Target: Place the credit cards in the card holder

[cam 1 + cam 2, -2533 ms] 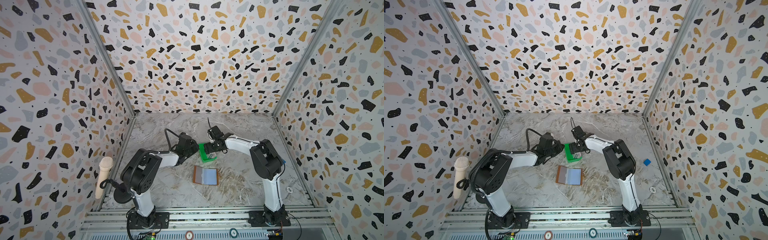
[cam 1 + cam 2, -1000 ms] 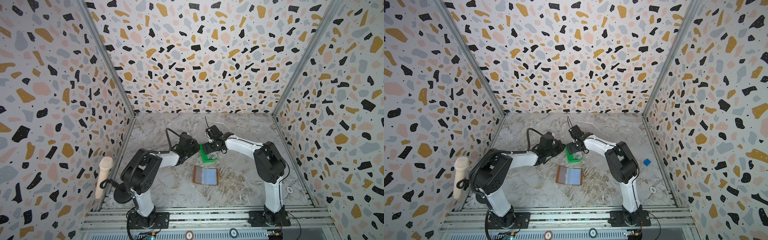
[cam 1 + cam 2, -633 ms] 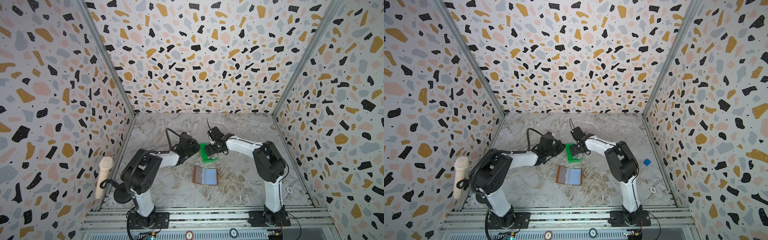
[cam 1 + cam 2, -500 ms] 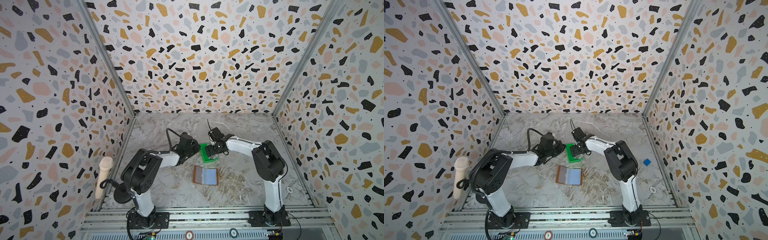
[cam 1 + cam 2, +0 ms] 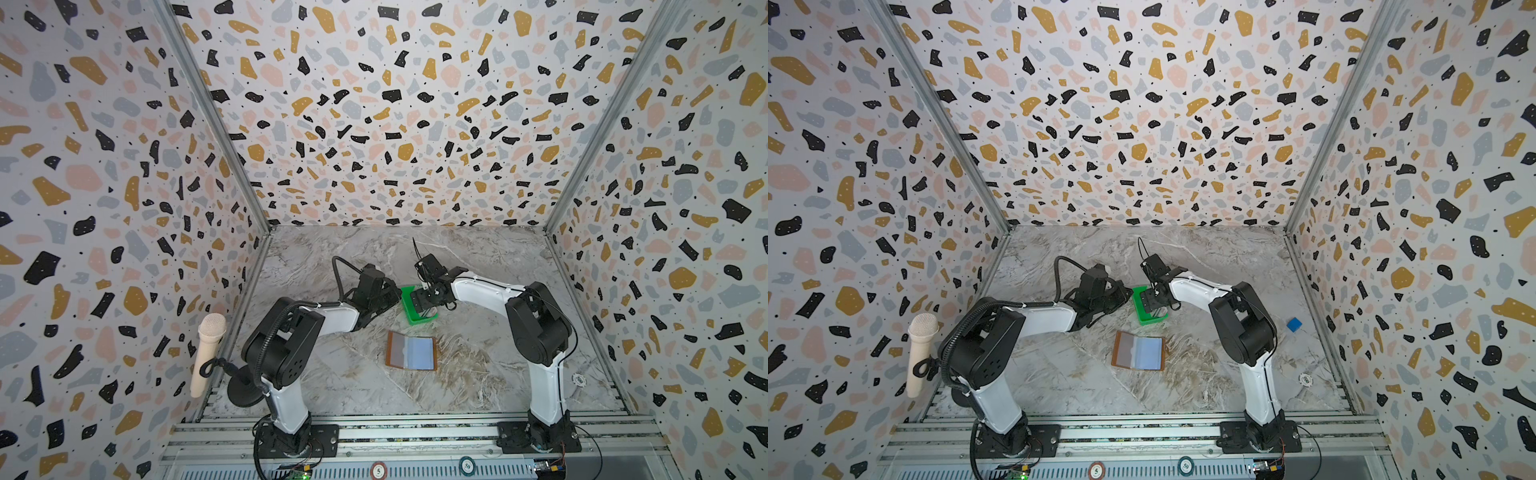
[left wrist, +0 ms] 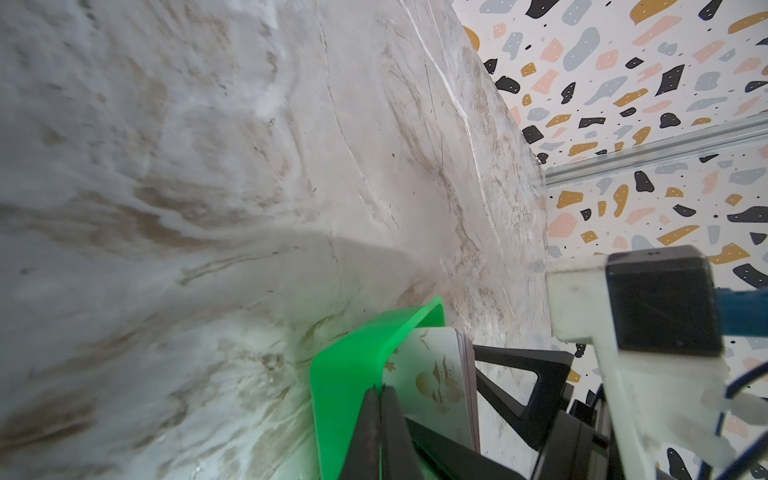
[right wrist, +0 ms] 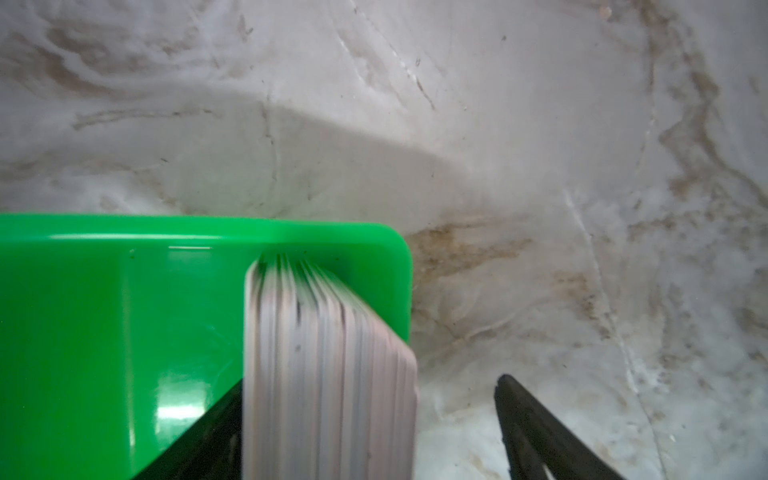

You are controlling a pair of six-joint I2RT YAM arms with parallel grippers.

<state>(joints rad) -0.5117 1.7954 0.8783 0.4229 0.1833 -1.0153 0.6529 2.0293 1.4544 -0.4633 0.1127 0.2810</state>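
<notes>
Two robot arms meet at a small green tray (image 7: 104,291) on a marble table (image 5: 353,395). The credit cards (image 7: 328,365) stand on edge in it as one stack; the outermost is pale with a gold picture, its lettering too blurred to read. The right gripper (image 7: 370,382) is spread wide, straddling the stack. The left gripper (image 6: 380,388) is closed on the tray's wall. The card holder (image 5: 411,351) lies open nearby, toward the front rail, where a round token (image 5: 378,471) reads 5.

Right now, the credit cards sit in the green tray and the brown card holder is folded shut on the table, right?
No, the card holder lies open, clear sleeves up, as both top views show. The credit cards do sit in the green tray.
</notes>
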